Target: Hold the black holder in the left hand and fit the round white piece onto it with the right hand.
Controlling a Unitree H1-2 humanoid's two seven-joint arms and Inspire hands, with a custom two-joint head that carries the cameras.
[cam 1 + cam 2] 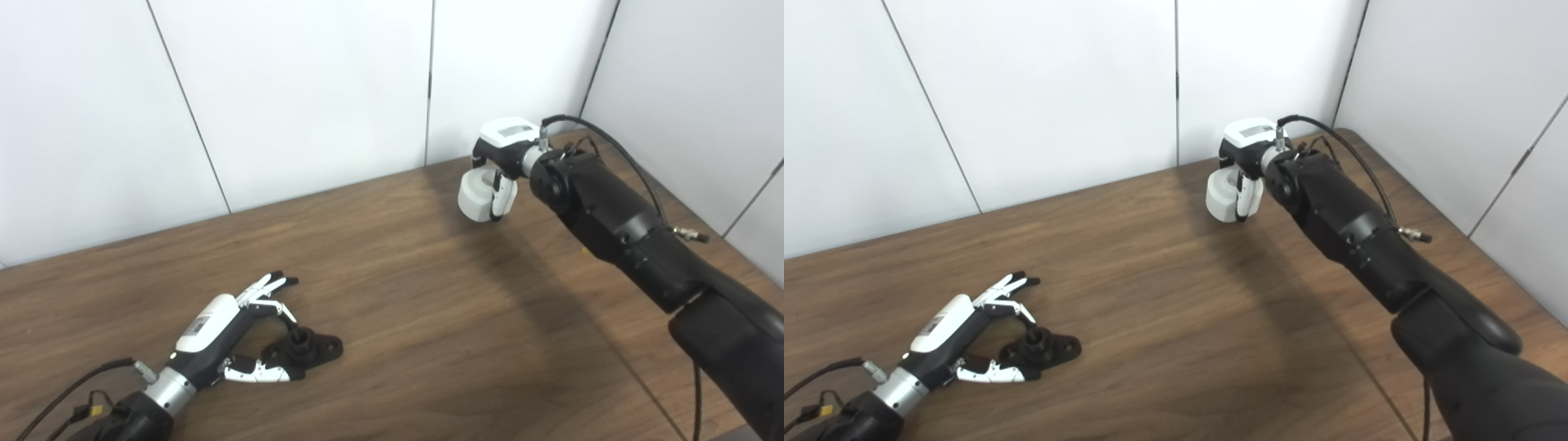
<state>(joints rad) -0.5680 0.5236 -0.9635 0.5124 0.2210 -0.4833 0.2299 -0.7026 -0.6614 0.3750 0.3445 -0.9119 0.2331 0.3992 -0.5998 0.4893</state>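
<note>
The black holder [304, 351] lies flat on the brown table near the front left, with a short post standing up from its middle. My left hand [236, 331] is open around it, with fingers above the post and thumb along its near side; whether they touch it I cannot tell. My right hand [499, 165] is raised over the far right of the table and is shut on the round white piece [476, 194], a thick ring held below the palm. In the right eye view the holder [1044, 351] and white piece [1221, 195] show the same way.
White wall panels [294, 92] stand along the table's far edge and right side. The table's far right corner [576, 131] is just behind my right hand. Cables run along both forearms.
</note>
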